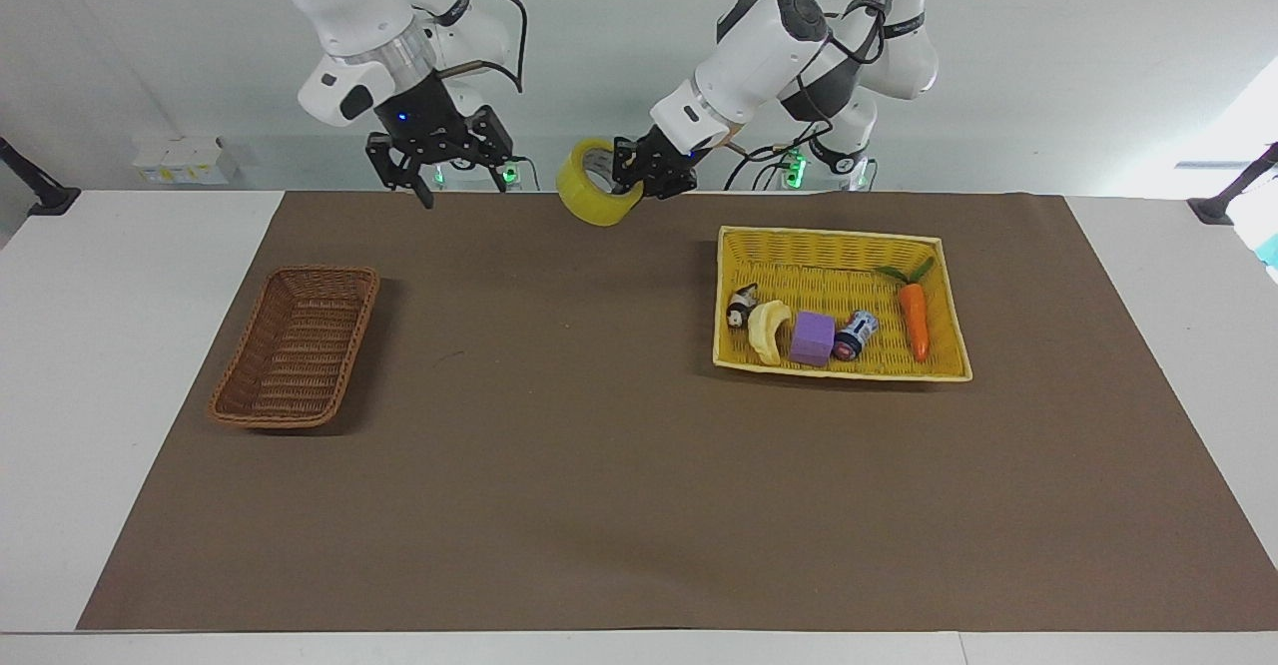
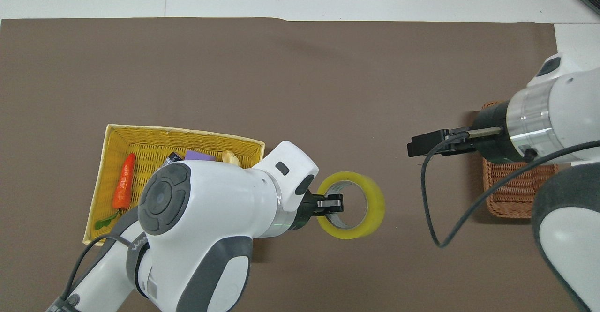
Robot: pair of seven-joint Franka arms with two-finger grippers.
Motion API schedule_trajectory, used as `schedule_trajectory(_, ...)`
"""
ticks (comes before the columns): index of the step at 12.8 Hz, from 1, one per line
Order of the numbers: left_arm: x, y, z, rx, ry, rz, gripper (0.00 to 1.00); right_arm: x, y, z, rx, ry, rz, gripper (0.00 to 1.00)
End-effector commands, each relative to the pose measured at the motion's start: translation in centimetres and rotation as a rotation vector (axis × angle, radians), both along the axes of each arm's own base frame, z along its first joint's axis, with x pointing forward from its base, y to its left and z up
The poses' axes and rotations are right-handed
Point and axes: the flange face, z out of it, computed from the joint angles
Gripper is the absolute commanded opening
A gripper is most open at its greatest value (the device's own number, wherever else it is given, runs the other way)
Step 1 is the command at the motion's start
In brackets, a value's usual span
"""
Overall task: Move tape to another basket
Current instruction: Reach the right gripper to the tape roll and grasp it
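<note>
The tape (image 1: 584,202) (image 2: 372,195), a yellow ring, hangs in the air over the brown mat, between the two baskets. My left gripper (image 1: 631,174) (image 2: 330,203) is shut on its wall, one finger inside the ring. The basket (image 1: 296,345), brown wicker and with nothing in it, sits toward the right arm's end of the table. In the overhead view the right arm covers much of the basket (image 2: 511,199). My right gripper (image 1: 461,186) (image 2: 424,143) is open and holds nothing. It hangs over the mat between the brown basket and the tape.
A yellow woven basket (image 1: 829,236) (image 2: 140,136) sits toward the left arm's end. It holds a banana (image 1: 767,331), a purple block (image 1: 813,337), a small can (image 1: 855,333), a carrot (image 1: 914,318) and a small figure (image 1: 740,306). Brown mat covers the table.
</note>
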Motion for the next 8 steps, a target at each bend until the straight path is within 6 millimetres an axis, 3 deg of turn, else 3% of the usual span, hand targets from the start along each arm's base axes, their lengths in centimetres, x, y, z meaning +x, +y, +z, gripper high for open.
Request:
schedule_trajectory(1,0.1,-0.5,0.7,-0.025,-0.009,0.004,0.00,-1.5,1.3,-1.6,0.150,0.074,0.006,1.00)
schedule_trajectory(3,0.1,-0.5,0.7,-0.025,-0.007,0.006,0.00,-1.9,1.8,-2.6,0.202,0.087,0.036,1.00)
schedule_trajectory(5,0.1,-0.5,0.8,-0.025,-0.006,0.010,0.00,-2.6,3.5,-3.7,0.232,0.103,0.086,1.00)
schedule_trajectory(8,0.1,-0.5,0.9,-0.026,-0.007,0.011,0.00,-3.8,3.8,-5.9,0.234,0.107,0.182,1.00)
